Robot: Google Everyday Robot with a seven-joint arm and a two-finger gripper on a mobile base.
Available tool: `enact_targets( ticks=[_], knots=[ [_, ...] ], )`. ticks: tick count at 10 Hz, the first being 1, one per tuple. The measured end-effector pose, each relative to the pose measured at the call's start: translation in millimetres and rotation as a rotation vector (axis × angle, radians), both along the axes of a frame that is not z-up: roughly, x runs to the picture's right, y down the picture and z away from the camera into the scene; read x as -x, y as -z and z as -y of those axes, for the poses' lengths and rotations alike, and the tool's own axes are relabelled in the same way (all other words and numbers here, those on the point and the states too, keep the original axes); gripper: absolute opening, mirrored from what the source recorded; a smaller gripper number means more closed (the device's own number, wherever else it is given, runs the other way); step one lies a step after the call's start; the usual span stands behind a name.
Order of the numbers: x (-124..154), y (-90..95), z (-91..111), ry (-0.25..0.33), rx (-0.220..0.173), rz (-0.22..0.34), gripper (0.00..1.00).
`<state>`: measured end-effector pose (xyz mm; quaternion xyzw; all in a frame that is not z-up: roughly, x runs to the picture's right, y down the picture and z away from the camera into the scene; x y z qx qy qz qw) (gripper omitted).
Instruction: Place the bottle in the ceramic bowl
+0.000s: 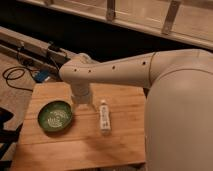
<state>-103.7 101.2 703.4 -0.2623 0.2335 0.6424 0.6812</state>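
Note:
The white bottle (104, 116) lies on its side on the wooden table (75, 147), cap pointing away from me, right of centre. The green ceramic bowl (55, 116) sits on the table's left part, with a whitish speckled centre and nothing in it. My gripper (83, 104) hangs straight down from the white arm (115, 69), above the table between the bowl and the bottle, a little behind both. It holds nothing that I can see. It shows below the wrist, its fingers spread apart.
The arm reaches in from the right, and its large white body (180, 115) covers the table's right side. Black cables and a blue object (30, 75) lie on the floor beyond the table's far left corner. A dark wall with rails runs behind.

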Motion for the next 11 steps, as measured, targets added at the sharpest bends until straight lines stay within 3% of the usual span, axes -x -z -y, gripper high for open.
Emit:
enact_targets(
  ticks=[11],
  knots=[
    [0.0,0.0,0.0,0.000,0.000,0.000,0.65]
  ],
)
